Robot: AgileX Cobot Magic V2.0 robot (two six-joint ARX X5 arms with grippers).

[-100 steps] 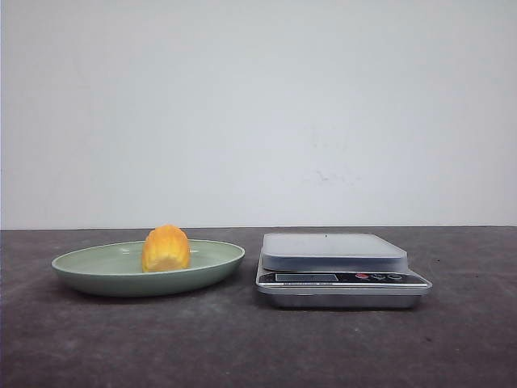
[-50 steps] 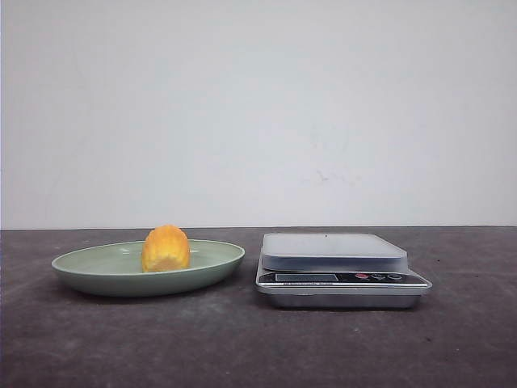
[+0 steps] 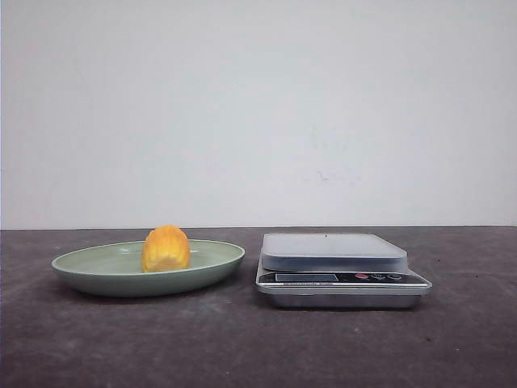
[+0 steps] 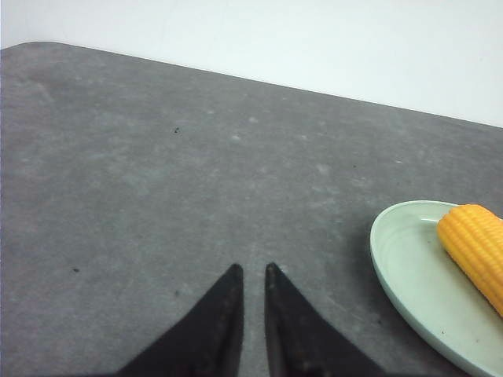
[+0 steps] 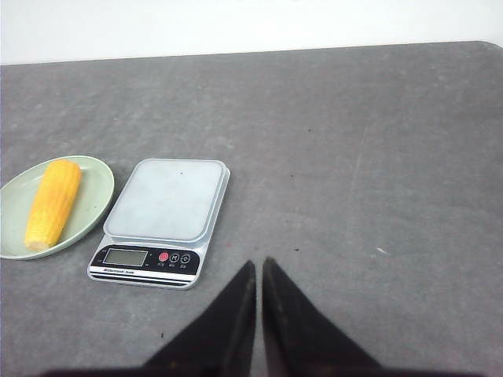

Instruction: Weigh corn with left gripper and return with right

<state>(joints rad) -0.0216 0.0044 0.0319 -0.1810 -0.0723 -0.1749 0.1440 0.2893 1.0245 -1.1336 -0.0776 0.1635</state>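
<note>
One corn (image 3: 166,249) lies in one green plate (image 3: 97,277), and one digital scale (image 3: 339,271) stands just beside the plate on its right; both rest on the dark grey table (image 3: 242,347). In the right wrist view the corn (image 5: 52,203) proves a full cob lying lengthwise across the plate (image 5: 94,206), and the scale's platform (image 5: 167,197) is bare. Neither arm enters the front view. The left gripper (image 4: 251,275) hangs over bare table near the plate's rim (image 4: 385,267), its fingers nearly together and clasping nothing. The right gripper (image 5: 258,269) hangs over bare table near the scale, likewise drawn almost closed and empty. Wide bare table lies around both. Plate, corn and scale stand as they did in the earlier front frames.
</note>
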